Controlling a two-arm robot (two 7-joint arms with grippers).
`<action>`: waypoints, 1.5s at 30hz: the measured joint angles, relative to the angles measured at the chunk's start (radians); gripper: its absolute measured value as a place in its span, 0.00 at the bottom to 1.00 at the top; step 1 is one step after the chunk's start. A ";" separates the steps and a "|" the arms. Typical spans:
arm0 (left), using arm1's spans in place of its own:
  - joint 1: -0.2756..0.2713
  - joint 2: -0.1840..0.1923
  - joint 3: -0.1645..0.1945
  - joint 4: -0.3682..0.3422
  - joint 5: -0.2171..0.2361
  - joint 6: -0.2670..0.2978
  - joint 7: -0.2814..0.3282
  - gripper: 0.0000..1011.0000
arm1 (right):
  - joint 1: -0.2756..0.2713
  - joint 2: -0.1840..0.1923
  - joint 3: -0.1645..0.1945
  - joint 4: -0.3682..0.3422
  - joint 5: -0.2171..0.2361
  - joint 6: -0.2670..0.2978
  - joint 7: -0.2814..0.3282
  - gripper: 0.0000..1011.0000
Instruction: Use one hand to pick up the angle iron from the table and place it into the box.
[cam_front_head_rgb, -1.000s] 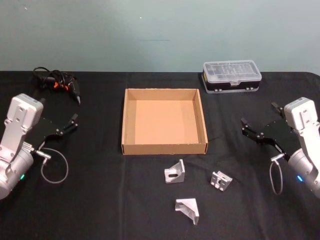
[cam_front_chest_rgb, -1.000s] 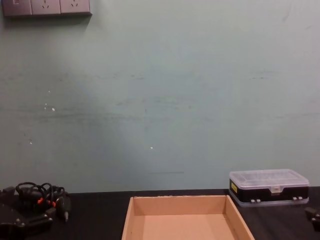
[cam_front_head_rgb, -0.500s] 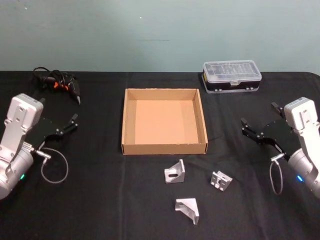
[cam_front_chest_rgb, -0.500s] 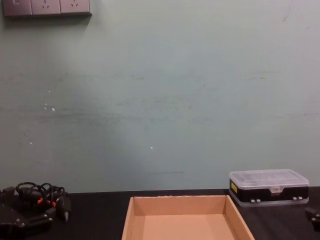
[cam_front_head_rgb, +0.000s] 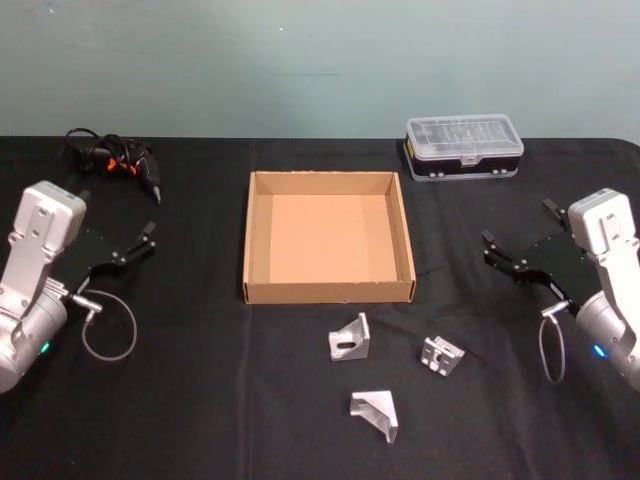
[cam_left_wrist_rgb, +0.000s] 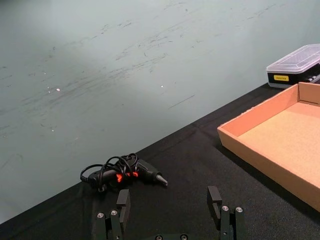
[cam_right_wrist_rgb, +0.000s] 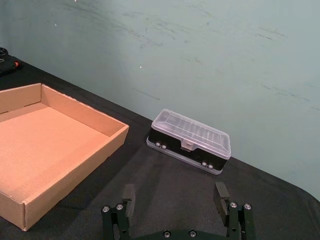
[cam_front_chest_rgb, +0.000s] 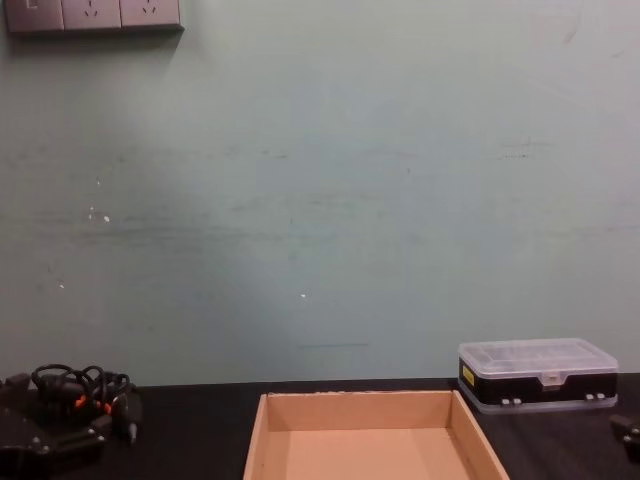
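Observation:
Three silver angle irons lie on the black table (cam_front_head_rgb: 200, 400) in front of the box: one (cam_front_head_rgb: 350, 338) nearest its front wall, one (cam_front_head_rgb: 441, 356) to the right, one (cam_front_head_rgb: 375, 415) closest to me. The tan cardboard box (cam_front_head_rgb: 328, 293) sits mid-table and holds nothing; its walls also appear in the left wrist view (cam_left_wrist_rgb: 260, 112), the right wrist view (cam_right_wrist_rgb: 75, 112) and the chest view (cam_front_chest_rgb: 370, 400). My left gripper (cam_front_head_rgb: 120, 214) (cam_left_wrist_rgb: 169, 200) hovers open at the far left. My right gripper (cam_front_head_rgb: 517, 226) (cam_right_wrist_rgb: 175, 194) hovers open at the far right. Both are well away from the irons.
A clear-lidded plastic case with a black base (cam_front_head_rgb: 463, 147) (cam_right_wrist_rgb: 190, 140) stands behind the box to the right. A black glue gun with a coiled cord (cam_front_head_rgb: 118, 165) (cam_left_wrist_rgb: 125, 172) lies at the back left. A teal wall closes off the back of the table.

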 joint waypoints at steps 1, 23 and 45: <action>0.000 0.000 0.000 0.000 0.000 0.000 0.000 1.00 | 0.000 0.000 0.000 0.000 0.000 0.000 0.000 0.99; 0.000 0.000 0.000 0.000 0.000 0.000 0.000 1.00 | -0.232 0.126 0.123 -0.382 0.197 0.226 0.142 0.99; 0.000 0.000 0.000 0.000 0.000 0.000 0.000 1.00 | -0.185 0.125 0.028 -0.488 0.145 0.627 0.201 0.99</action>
